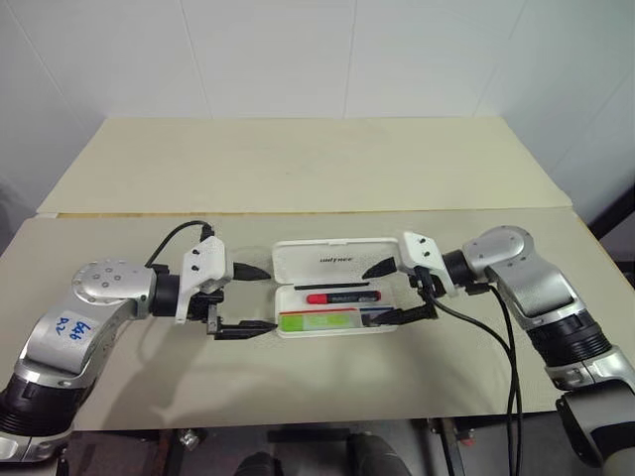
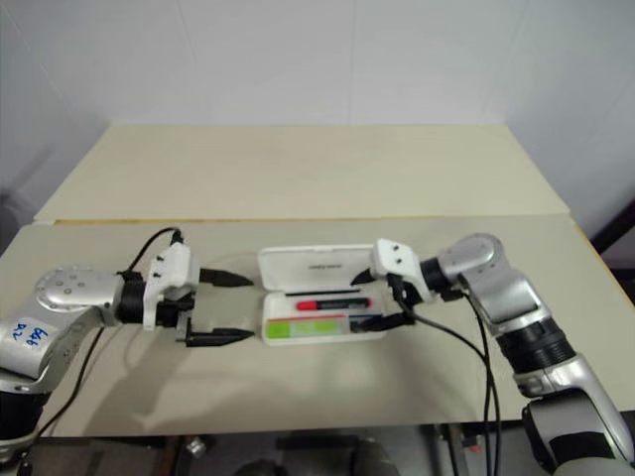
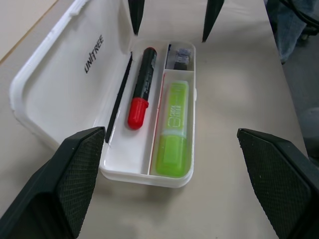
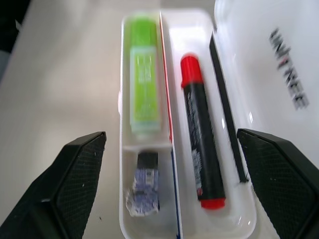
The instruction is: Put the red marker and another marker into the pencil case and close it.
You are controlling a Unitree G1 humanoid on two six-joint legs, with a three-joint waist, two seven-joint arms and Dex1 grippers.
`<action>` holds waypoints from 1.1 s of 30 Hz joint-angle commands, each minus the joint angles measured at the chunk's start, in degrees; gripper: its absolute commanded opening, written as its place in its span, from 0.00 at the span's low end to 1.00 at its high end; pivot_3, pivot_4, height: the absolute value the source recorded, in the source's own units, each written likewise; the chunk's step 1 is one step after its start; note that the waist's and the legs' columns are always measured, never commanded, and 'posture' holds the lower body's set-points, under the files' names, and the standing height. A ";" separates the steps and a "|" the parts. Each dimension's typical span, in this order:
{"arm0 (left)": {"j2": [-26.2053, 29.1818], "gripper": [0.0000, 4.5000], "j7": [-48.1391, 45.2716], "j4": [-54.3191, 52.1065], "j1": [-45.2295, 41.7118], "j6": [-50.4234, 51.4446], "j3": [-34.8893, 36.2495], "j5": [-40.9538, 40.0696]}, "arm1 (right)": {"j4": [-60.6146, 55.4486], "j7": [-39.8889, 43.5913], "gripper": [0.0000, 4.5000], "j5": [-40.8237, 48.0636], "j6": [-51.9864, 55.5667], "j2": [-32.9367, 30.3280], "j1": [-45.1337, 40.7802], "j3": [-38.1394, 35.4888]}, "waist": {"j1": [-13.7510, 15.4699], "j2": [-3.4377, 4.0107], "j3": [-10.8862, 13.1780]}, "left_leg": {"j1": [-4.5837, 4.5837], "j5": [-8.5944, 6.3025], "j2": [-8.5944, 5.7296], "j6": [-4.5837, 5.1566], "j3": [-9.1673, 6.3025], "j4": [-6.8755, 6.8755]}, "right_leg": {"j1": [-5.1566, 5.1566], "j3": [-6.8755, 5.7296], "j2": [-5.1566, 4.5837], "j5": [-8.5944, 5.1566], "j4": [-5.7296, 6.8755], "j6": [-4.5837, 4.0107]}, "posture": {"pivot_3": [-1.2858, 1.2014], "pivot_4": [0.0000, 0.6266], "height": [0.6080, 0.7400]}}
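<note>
The white pencil case lies open on the table, its lid folded back. In the far compartment rests the red marker, red cap and black barrel. The lime-green marker fills the near compartment. My left gripper hovers open at the case's left end with nothing between its fingers. At the right end my right gripper is open and empty, one finger over the lid, the other by the near rim. The wrist views show both markers, red and green, lying flat inside.
A small dark wrapped item sits in the short compartment beyond the green marker. The case lies on a beige table with a second table behind it. Black cables hang from the right arm.
</note>
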 commanded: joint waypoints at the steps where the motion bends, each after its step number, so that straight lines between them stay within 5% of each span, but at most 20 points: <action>1: 0.15 1.00 0.59 -1.09 -1.04 0.13 1.77 -1.09 | -3.63 0.04 0.99 2.58 2.02 -1.70 0.45 -3.30 | 0.02 0.00 0.00 | 0.00 0.00 0.00 0.00 -0.01 0.00 | 0.00 -0.01 0.00 0.00 -0.01 0.00 | 0.52 0.24 1.00; 16: -0.11 1.00 -0.09 -0.08 -2.15 -0.86 1.26 -0.95 | -10.77 -2.82 0.99 8.31 7.46 -5.94 4.79 -9.72 | 0.08 -0.02 0.01 | -0.01 0.00 -0.03 0.00 -0.01 0.00 | 0.00 -0.01 0.01 0.00 -0.06 0.00 | 0.52 0.24 1.00; 33: -4.10 1.00 6.01 -0.07 -1.35 1.76 7.03 -4.80 | -11.68 -12.71 0.99 11.59 1.17 -2.83 11.13 -18.80 | 0.09 -0.04 0.03 | 0.00 0.01 -0.01 0.00 -0.01 0.00 | 0.00 0.01 0.01 0.00 -0.04 0.00 | 0.52 0.24 1.00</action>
